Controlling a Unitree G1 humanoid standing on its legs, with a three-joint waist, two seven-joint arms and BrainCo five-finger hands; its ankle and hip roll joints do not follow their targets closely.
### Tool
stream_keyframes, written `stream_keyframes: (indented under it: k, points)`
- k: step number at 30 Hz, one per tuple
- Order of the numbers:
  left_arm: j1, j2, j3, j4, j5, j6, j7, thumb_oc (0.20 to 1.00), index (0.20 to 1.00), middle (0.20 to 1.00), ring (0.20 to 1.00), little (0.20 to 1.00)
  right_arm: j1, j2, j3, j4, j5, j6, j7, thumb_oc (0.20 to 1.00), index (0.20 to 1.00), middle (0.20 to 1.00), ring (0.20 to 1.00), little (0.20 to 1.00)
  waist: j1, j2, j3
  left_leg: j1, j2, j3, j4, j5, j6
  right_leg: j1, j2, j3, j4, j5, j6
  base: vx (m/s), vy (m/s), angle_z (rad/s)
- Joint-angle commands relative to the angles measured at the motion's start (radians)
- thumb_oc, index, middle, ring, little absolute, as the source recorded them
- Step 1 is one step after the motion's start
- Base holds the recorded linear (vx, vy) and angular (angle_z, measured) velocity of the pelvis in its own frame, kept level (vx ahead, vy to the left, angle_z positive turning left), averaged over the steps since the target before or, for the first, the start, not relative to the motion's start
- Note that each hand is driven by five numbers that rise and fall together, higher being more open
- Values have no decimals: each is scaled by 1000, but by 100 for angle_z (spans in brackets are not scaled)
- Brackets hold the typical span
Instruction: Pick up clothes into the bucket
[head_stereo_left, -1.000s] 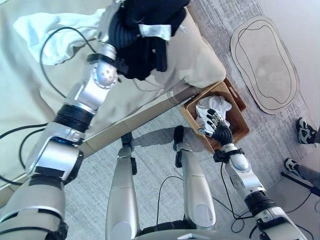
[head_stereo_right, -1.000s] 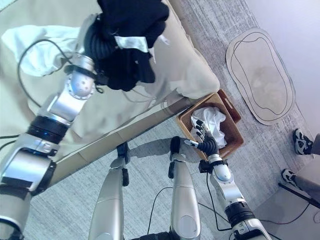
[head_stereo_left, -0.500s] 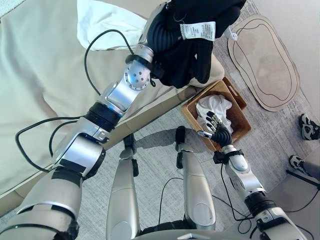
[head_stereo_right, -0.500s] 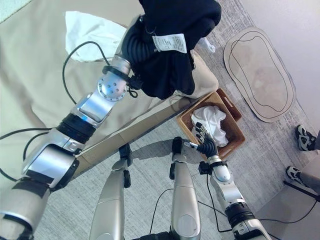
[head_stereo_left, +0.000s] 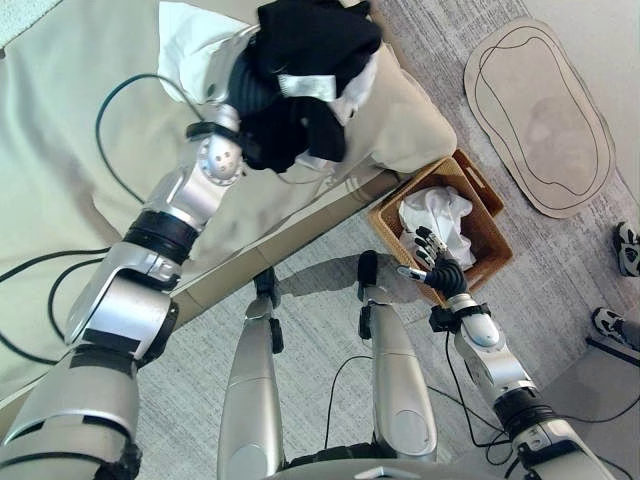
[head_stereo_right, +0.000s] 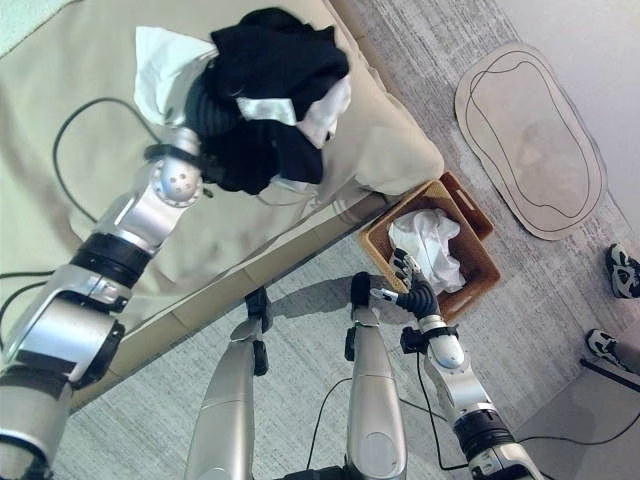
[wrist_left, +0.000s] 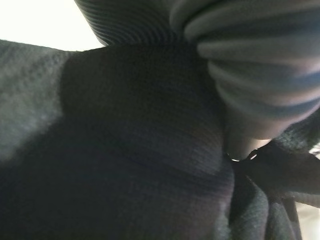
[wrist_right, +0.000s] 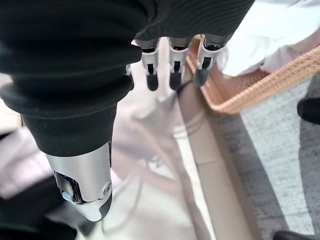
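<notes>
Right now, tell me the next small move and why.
Probably open the left hand and let the garment go onto the bed. The black garment is bunched over that hand above the bed, well short of the basket, which already holds a white cloth. The right hand hangs open at the basket's rim.

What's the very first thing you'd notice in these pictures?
A black garment bundled over the robot's left hand, held up above the beige bed. Next, the wicker basket on the floor beside the bed, with white clothes in it and the right hand hovering over its edge.
</notes>
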Motion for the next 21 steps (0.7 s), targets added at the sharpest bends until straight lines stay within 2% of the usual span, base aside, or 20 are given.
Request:
stream_keyframes:
  k: [1,2,6,11,12,13,14,21]
  points:
    - [14,47,104,19,74,-12,94,200,200,200,200,200,89,-18,-20,-45,-5,-43,-4,1000,1000,1000,1000,1000,-6,-16,-113,-32,-18,7,34,-40,38,-1,2,-17,-83,98,17,0,0,0]
    - [27,84,121,40,88,2,116,200,200,200,200,200,98,-22,-22,-49,-1,-48,1,1000,1000,1000,1000,1000,-4,-17,-114,-35,-16,5,36,-41,37,-3,3,-17,-83,98,17,0,0,0]
    - [41,119,125,105,93,22,116,200,200,200,200,200,100,-24,-19,-52,7,-48,4,1000,1000,1000,1000,1000,-3,-19,-115,-40,-15,6,38,-41,35,-4,5,-19,-85,100,17,4,1,-3]
    - [61,122,118,129,101,23,107,200,200,200,200,200,95,-23,-16,-56,8,-48,1,1000,1000,1000,1000,1000,-1,-23,-114,-41,-13,5,41,-42,35,-4,7,-19,-85,98,17,0,0,0]
    - [58,119,109,145,114,27,109,595,595,595,595,595,93,-23,-15,-55,7,-48,0,1000,1000,1000,1000,1000,-2,-24,-114,-42,-13,5,41,-43,35,-4,8,-19,-84,97,17,0,0,0]
    - [57,119,108,146,114,26,109,937,937,937,937,937,93,-22,-15,-55,7,-48,0,1000,1000,1000,1000,1000,-1,-24,-114,-42,-13,5,41,-43,35,-4,8,-19,-84,97,17,0,0,0]
    - [51,111,103,159,124,38,113,1000,1000,1000,1000,1000,92,-23,-14,-56,8,-51,-1,1000,1000,1000,1000,1000,-2,-26,-114,-43,-12,6,42,-43,35,-4,8,-20,-84,96,16,0,0,0]
    - [24,110,82,206,151,69,110,1000,1000,1000,1000,1000,100,-29,-13,-59,6,-51,-3,1000,1000,1000,1000,1000,-6,-28,-116,-45,-10,6,46,-47,37,-9,12,-19,-78,94,17,0,0,0]
